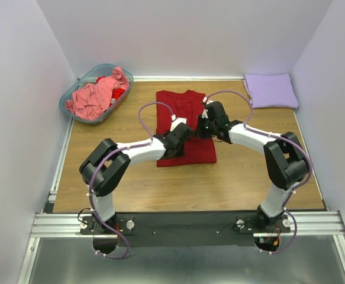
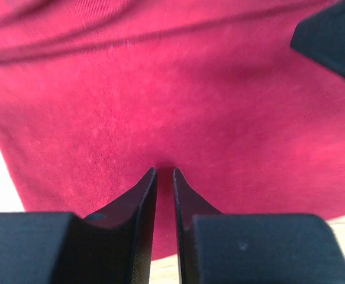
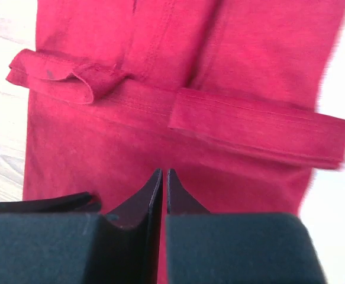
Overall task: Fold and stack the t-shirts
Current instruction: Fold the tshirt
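Currently the dark red t-shirt [image 1: 181,106] lies flat at the middle of the worktop [image 1: 136,189], sleeves folded inward. The left claw [image 2: 164,170] and right claw [image 3: 164,171] both point tips-down at it, jaws narrowed to slits; whether either pinches cloth, I cannot tell. The lavender t-shirt [image 1: 271,90] sits folded far right.

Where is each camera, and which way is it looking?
Top: high up behind the arms, looking down at the table; left arm and right arm show, over the red shirt.
Left wrist: on the left arm, pointing down at the shirt; its own fingers show.
Right wrist: on the right arm, pointing down at the shirt's sleeves; its own fingers show.
Shared: the shirt, in all three.
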Available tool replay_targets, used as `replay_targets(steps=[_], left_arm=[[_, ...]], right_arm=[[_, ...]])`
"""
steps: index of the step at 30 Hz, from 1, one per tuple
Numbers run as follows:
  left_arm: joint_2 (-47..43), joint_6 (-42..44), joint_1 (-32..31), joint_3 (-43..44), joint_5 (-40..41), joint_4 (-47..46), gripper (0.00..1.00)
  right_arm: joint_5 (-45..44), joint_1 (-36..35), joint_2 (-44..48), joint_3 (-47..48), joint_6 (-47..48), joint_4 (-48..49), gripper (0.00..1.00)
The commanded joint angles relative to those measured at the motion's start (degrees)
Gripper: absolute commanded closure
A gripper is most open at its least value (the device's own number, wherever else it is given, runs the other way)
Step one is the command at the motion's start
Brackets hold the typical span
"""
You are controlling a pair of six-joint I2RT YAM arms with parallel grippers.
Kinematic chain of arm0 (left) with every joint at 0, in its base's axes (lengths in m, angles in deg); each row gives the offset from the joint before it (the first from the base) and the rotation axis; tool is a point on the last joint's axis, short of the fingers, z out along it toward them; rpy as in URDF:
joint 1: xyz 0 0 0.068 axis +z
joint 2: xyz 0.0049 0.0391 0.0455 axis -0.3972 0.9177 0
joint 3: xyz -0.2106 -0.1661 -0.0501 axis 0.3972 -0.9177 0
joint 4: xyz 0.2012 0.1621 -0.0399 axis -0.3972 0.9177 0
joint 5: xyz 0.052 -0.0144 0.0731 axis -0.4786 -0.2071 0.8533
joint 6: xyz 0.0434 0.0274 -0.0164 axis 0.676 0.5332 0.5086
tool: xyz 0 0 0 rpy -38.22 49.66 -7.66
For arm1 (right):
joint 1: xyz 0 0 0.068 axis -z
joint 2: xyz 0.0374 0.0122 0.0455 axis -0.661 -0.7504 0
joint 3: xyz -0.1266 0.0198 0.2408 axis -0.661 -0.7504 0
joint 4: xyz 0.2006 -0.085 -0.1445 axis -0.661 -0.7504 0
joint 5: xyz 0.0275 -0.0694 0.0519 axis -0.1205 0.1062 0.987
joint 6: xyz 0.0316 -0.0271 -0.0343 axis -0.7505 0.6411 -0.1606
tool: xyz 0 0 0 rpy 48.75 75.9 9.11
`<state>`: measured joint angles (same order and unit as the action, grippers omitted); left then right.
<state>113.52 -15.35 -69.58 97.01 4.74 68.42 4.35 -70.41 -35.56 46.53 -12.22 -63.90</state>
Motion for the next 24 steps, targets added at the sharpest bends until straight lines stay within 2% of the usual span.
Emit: replay_targets(steps=[1,8,17,24], left_arm=[[1.7,-0.7,0.1,0.4,-1.5,2.2,0.76],[4.6,0.8,0.1,1.4,-4.2,4.1,0.76],[3.4,2.3,0.1,-1.8,-7.2,4.6,0.76],[-0.5,1.5,-0.5,-7.5,-8.7,4.7,0.76]], right_arm=[[3.8,-0.7,-3.0,-0.2,-1.8,5.3,0.89],[4.2,-0.7,-7.9,1.4,-1.9,7.0,0.9],[0.1,-0.6,-11.6,5.2,-0.2,7.2,0.91],[-2.8,0.7,-16.0,14.2,2.3,7.1,0.91]])
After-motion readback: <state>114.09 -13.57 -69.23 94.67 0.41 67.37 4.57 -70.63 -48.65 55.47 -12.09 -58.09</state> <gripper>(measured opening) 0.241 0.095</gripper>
